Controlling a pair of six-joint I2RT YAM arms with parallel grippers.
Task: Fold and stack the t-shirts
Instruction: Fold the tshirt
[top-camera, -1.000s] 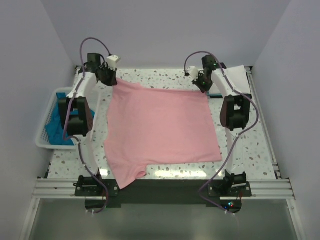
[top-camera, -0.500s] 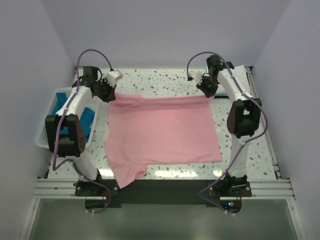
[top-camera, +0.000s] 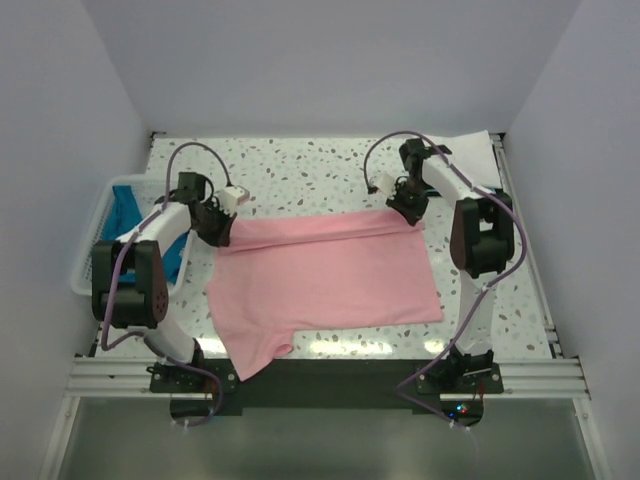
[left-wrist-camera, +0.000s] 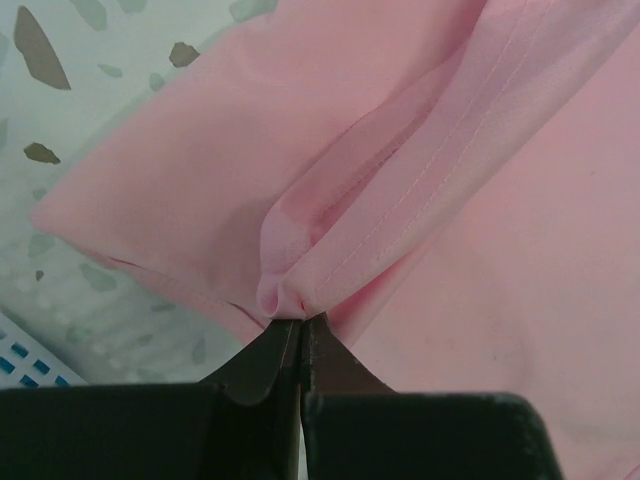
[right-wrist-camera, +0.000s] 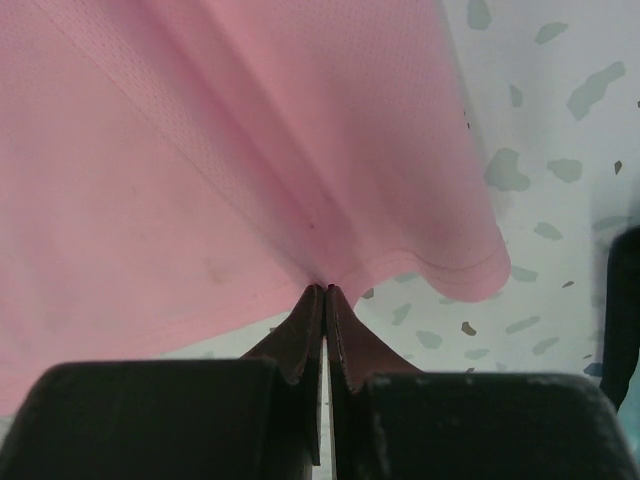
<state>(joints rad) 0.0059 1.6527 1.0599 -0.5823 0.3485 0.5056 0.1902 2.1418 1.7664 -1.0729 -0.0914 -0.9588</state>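
A light pink t-shirt lies across the middle of the table, its far edge doubled over toward me in a narrow band. My left gripper is shut on the far left corner of that fold. At the far right corner my right gripper is shut on the hem. One sleeve hangs toward the near left edge. A teal-blue t-shirt sits in the basket. A white t-shirt lies at the far right corner.
A white lattice basket stands on the table, at its left edge. The speckled tabletop shows behind the fold. A metal rail with both arm bases runs along the near edge. Walls close in on three sides.
Both grippers have carried the pink shirt's far edge toward me, from the back of the table to over its middle. The shirt now lies doubled along its far side.
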